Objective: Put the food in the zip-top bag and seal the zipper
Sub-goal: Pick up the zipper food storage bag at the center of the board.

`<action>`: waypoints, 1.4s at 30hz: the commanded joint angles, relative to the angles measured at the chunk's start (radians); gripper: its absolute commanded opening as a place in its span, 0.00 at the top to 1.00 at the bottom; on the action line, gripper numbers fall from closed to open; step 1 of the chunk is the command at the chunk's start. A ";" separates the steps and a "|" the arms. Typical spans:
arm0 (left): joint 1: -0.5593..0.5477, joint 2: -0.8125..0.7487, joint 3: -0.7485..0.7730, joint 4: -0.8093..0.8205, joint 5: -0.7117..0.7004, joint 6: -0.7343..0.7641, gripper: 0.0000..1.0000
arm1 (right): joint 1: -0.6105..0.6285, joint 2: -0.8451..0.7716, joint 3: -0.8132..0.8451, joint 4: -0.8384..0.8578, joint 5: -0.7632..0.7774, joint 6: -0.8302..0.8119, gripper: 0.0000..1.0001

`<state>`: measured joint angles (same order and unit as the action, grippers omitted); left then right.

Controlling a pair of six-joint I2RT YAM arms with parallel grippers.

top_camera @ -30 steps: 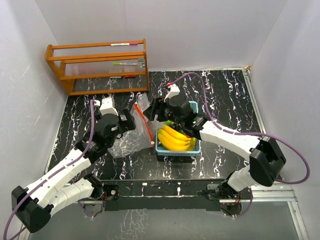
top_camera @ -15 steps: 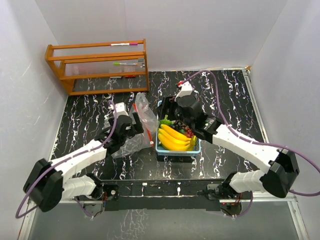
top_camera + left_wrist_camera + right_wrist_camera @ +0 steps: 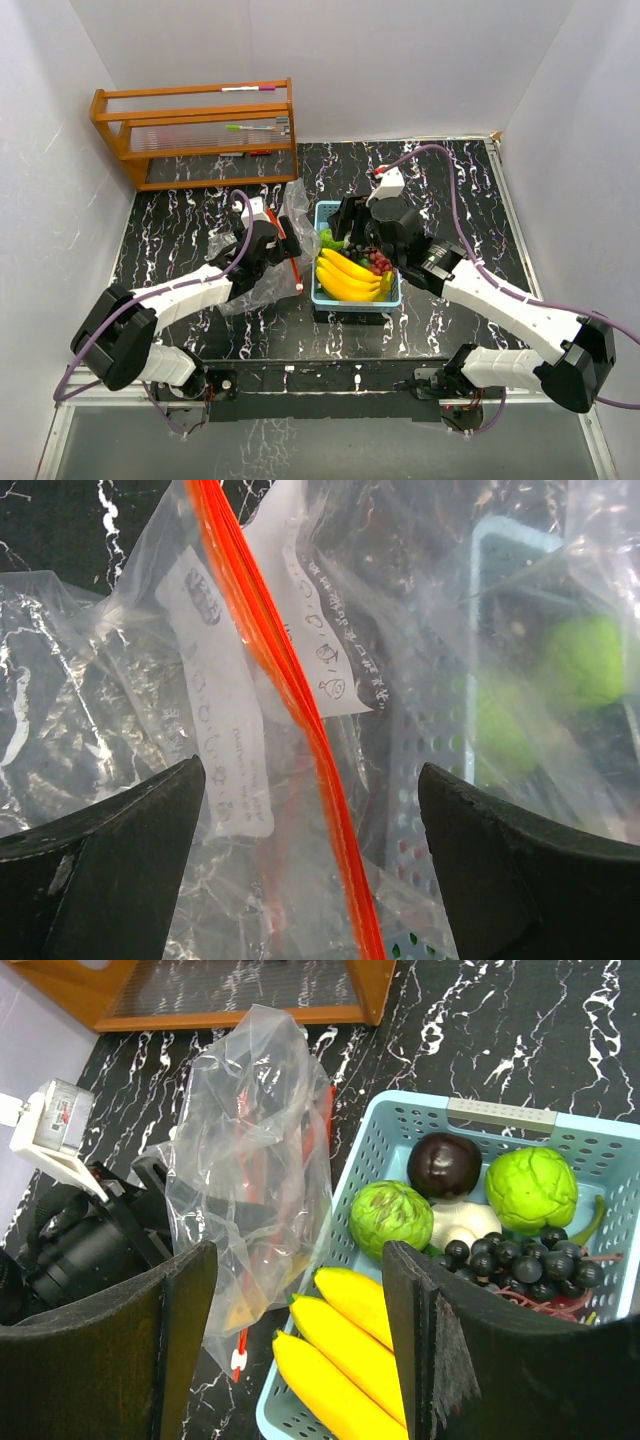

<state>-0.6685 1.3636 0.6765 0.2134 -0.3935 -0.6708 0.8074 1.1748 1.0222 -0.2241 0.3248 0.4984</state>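
The zip-top bag (image 3: 262,272) stands crumpled on the table left of the blue basket (image 3: 356,300). Its red-orange zipper (image 3: 285,675) runs straight up between my left gripper's (image 3: 310,870) open jaws, touching neither finger. The basket holds the food: two lime-green balls (image 3: 392,1218), a dark purple ball (image 3: 444,1165), a long green piece (image 3: 592,1222) and little red pieces (image 3: 560,1305). My right gripper (image 3: 300,1360) is open and empty. It hovers over the basket.
Yellow bananas (image 3: 350,1355), black grapes (image 3: 520,1260) and a white garlic piece (image 3: 465,1222) also lie in the basket. A wooden rack (image 3: 195,135) stands at the back left. White walls close in the table's sides.
My left gripper has moved right, up to the bag's zipper, and the bag now leans against the basket. My right gripper has drawn back to the right, over the basket.
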 commanded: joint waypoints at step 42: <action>0.007 -0.578 0.073 -0.492 0.093 0.011 1.00 | -0.007 -0.143 -0.132 0.059 -0.357 0.002 0.33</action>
<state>-0.6674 0.9798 0.7101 -0.0265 -0.3614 -0.6800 0.8009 1.0954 0.9390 -0.2646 0.1539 0.5232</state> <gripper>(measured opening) 0.010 0.674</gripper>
